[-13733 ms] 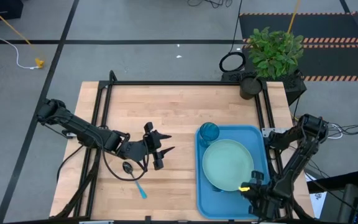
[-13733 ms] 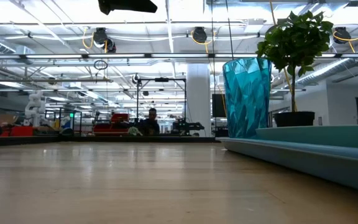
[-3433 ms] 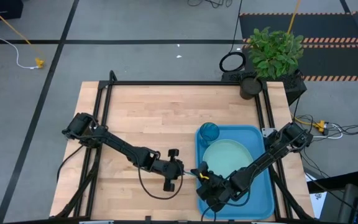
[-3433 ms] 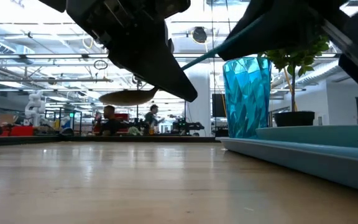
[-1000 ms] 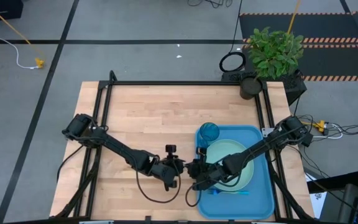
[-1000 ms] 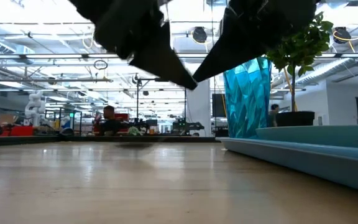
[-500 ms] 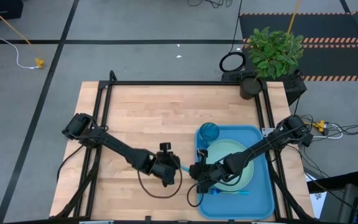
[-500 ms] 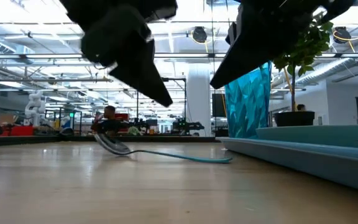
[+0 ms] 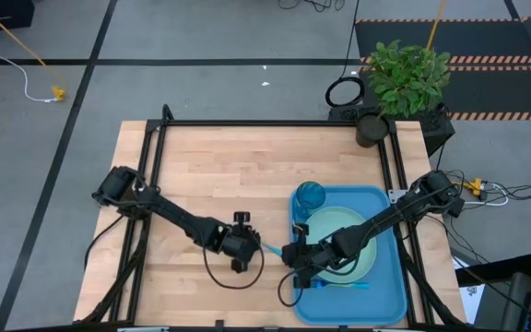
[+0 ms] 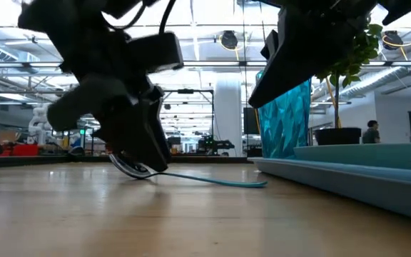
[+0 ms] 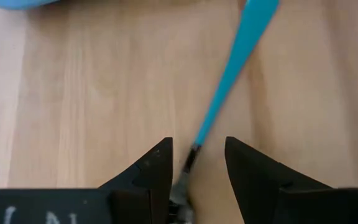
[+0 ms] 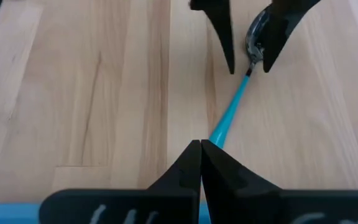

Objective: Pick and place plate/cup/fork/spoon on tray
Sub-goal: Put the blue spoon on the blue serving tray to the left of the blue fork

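Lying on the wooden table (image 9: 201, 166), the spoon (image 12: 238, 93) sits between the left gripper's (image 11: 196, 168) parted fingers, while the right gripper (image 12: 201, 152), fingers pressed together, hovers over its handle beside the tray (image 9: 390, 300).

Spoon dropped, left end effector down over it.
The spoon (image 10: 184, 175), earlier held aloft between both arms, now lies on the worktop (image 9: 210, 171); left end effector (image 11: 196, 163) has lowered astride it.
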`<state>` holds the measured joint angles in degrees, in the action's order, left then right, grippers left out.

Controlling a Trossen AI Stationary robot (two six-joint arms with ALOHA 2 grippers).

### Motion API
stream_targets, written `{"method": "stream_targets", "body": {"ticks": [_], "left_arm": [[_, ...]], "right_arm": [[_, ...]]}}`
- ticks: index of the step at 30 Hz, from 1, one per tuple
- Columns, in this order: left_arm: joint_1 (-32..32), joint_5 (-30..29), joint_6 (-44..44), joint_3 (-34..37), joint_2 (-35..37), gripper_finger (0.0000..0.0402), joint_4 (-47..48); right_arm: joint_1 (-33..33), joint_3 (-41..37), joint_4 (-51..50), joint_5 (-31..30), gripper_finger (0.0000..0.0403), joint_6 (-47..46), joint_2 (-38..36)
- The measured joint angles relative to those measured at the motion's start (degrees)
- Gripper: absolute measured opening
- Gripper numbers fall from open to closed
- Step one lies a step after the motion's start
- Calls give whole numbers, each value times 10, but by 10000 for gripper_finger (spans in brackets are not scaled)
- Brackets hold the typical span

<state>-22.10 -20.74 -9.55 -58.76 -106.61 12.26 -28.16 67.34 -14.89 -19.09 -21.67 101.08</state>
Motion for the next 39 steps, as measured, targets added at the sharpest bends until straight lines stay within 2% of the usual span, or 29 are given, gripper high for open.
{"method": "stream_targets", "body": {"ticks": [5,15,18,21,25,31,35,39], "left_arm": [[20,18,21,14,0,134,-8],[54,88,38,14,-1,25,-21],[54,100,37,14,-1,9,-22],[54,101,25,14,-1,18,-22],[54,101,-41,14,-1,61,-18],[49,75,-37,14,-9,108,-21],[47,73,-21,13,-25,102,-33],[46,75,-7,12,-30,56,-39]], "right_arm": [[-4,-4,0,1,4,-2,0],[-12,-4,1,-2,4,-3,0],[-12,-4,3,-2,4,-4,0],[-12,-4,3,-3,4,-4,0],[-12,-4,3,-4,4,-4,0],[-12,-4,5,-4,4,-3,0],[-11,-4,6,-5,4,2,0],[-8,-4,17,-5,4,9,0]]}}
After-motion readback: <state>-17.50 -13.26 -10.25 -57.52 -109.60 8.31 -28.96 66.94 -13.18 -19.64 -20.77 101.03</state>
